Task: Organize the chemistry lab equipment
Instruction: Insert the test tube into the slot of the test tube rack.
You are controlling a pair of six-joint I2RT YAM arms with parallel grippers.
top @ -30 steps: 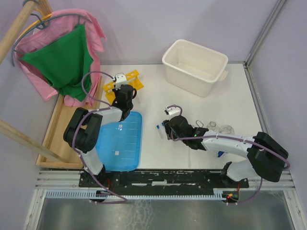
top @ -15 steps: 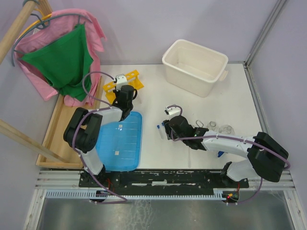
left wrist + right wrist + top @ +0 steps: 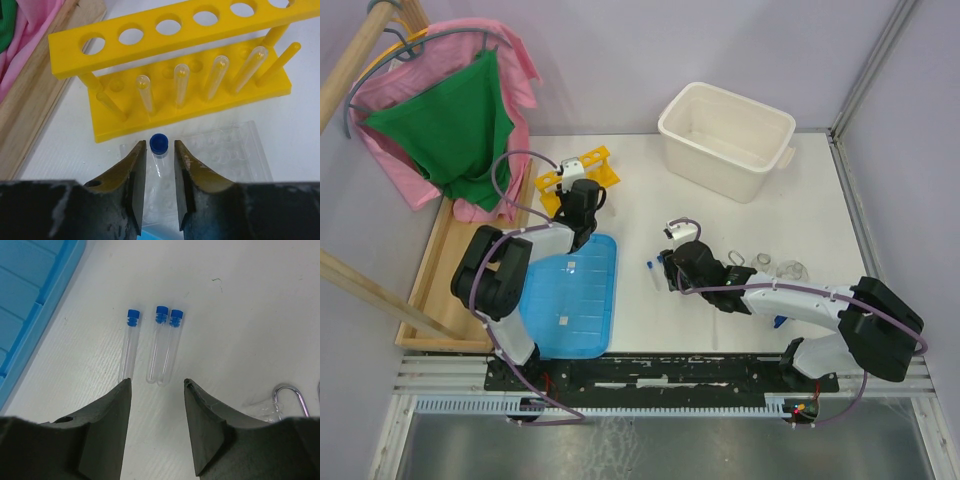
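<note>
The blue-capped tube [image 3: 159,143] stands between my left gripper's fingers, which are opening. Its cap is up and it stands in the clear rack, in front of the yellow rack [image 3: 165,30] just ahead, so I judge the left arm the nearer one to it. Three more tubes [image 3: 161,345] lie on the white table [image 3: 640,200] just in front of my right gripper [image 3: 157,382], whose fingers are apart, with their caps at the far end. The blue lid [image 3: 575,295] lies near and the white tub [image 3: 725,125] is well behind.
</note>
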